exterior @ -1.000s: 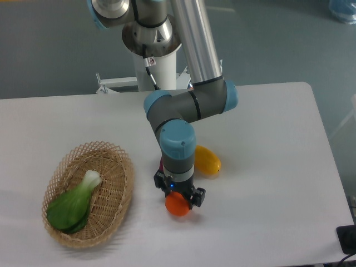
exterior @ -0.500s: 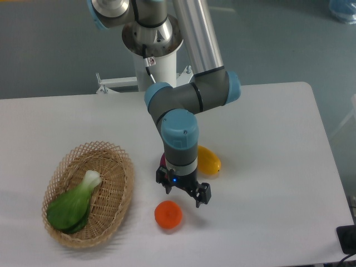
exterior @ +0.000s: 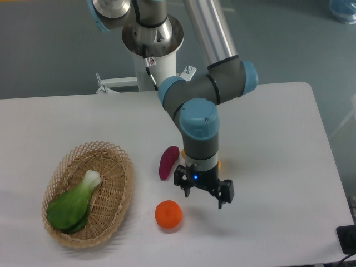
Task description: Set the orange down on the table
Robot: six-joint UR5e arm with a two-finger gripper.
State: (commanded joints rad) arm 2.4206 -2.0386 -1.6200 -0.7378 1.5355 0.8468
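The orange [exterior: 168, 214] rests on the white table [exterior: 278, 139], near the front edge and just right of the basket. It is small, round and bright orange, with a dimple on top. My gripper [exterior: 203, 195] hangs open above the table, up and to the right of the orange. Nothing sits between its fingers, and it does not touch the fruit.
A woven wicker basket [exterior: 114, 167] at the front left holds a green leafy vegetable [exterior: 75, 203]. A purple elongated vegetable [exterior: 168, 162] lies on the table left of my arm. A yellow fruit [exterior: 219, 164] is mostly hidden behind my wrist.
My gripper let go of the orange, which now lies on the table. The gripper then rose and moved right, uncovering the purple vegetable and hiding most of the yellow fruit.
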